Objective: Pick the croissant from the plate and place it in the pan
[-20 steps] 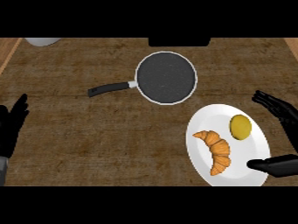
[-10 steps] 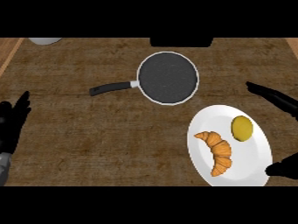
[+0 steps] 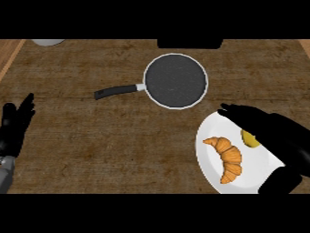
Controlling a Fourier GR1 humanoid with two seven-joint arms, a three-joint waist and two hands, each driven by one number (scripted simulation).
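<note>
A golden croissant (image 3: 227, 158) lies on the left half of a white plate (image 3: 209, 157) at the lower right. A black pan (image 3: 176, 81) with a light rim sits up the counter from the plate, its handle (image 3: 119, 91) pointing left. My right hand (image 3: 278, 134) hovers over the plate's right side with fingers stretched out toward the upper left, thumb low near the plate's lower edge, holding nothing. It partly covers a yellow round food item (image 3: 250, 139). My left hand (image 3: 13, 129) rests open at the left edge, fingers up.
A grey bowl's rim (image 3: 47, 42) shows at the top left and a dark object (image 3: 189, 43) at the top centre. Wooden edges border the counter on both sides.
My right hand has swung leftward over the plate, now covering its right side and part of the yellow item. The left hand has barely moved.
</note>
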